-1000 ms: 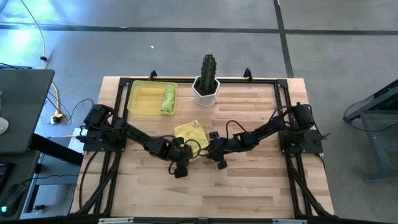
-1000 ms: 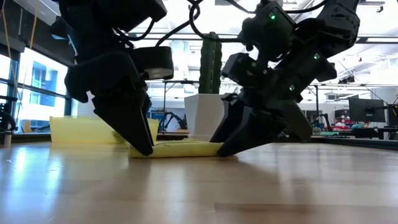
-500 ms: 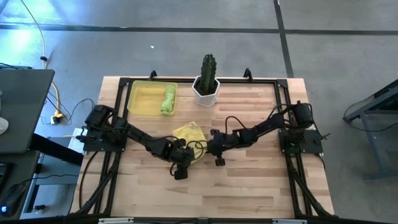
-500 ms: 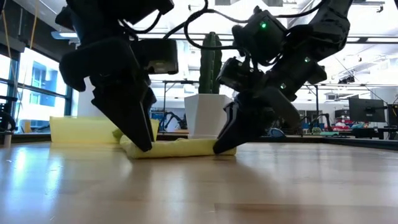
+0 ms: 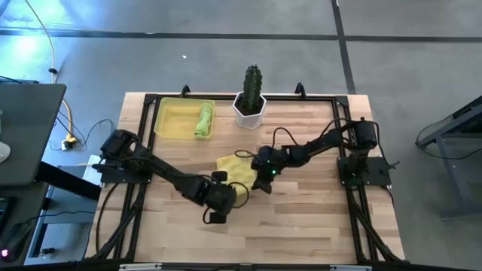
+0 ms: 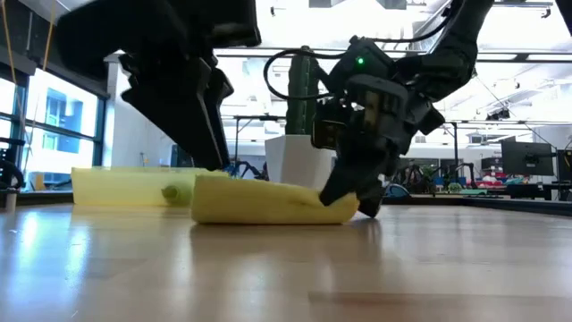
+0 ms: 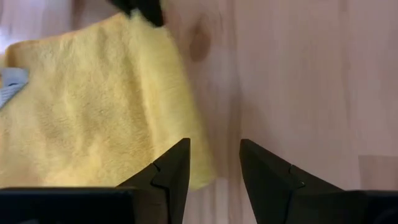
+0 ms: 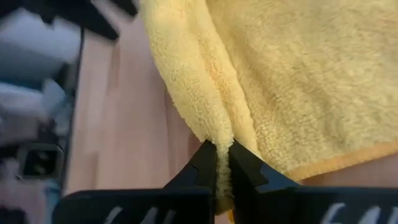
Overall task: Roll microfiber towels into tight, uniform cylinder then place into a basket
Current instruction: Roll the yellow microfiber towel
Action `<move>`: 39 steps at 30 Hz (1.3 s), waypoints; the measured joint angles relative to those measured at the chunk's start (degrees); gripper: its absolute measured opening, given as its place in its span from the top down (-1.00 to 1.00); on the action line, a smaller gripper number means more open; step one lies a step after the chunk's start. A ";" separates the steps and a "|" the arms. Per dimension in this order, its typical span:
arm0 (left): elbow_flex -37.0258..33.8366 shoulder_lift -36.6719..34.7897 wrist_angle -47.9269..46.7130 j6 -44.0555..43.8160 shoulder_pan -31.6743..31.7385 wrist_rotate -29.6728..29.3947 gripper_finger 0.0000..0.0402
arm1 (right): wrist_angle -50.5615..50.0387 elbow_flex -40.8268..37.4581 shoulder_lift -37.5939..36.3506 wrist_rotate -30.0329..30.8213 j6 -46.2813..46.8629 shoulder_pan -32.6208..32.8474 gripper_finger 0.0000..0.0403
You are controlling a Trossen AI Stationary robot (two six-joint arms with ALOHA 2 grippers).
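Note:
The pale yellow towel (image 5: 236, 169) lies bunched on the wooden table near its middle and shows as a thick hump (image 6: 259, 204) in the low view. My right gripper (image 8: 222, 158) is shut on the towel's right end (image 6: 344, 199). My left gripper (image 7: 214, 168) hangs open just above the towel's near edge (image 7: 186, 149) and touches nothing. The lime green towel (image 5: 204, 119) lies rolled in the yellow basket (image 5: 169, 120) at the far left. My right gripper pinches a raised fold of the yellow towel (image 8: 214, 134) between its two fingers, at the towel's right end. The cloth is doubled there. The fingers slant down from the table's right side. The rest of the towel lies slack on the table.
A white pot with a green cactus (image 5: 250, 105) stands at the far edge, right of the basket. A black frame rail (image 5: 301, 98) runs along the table's edges. Bare wood lies toward the near edge and the right.
My right gripper has shut on the yellow towel's right end and rolled its wrist. The towel, flat and thin before, now stands as a thicker hump with that end gathered. My left gripper has risen off the towel, still open.

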 joint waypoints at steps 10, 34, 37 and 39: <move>0.04 2.47 1.61 0.00 -0.71 -7.49 0.36 | -1.44 0.02 -0.04 -1.15 10.85 -2.95 0.98; 0.15 8.17 -0.04 -7.76 2.03 -3.13 0.36 | -3.85 -0.31 -8.46 7.35 -27.46 -5.40 0.28; 0.15 8.22 -0.16 -7.83 2.03 -3.04 0.36 | -7.00 -0.31 -13.16 7.27 -33.29 -6.04 0.23; 0.15 8.22 -0.35 -8.20 2.05 -2.94 0.36 | -8.84 -0.22 -15.64 7.07 -38.23 -5.35 0.22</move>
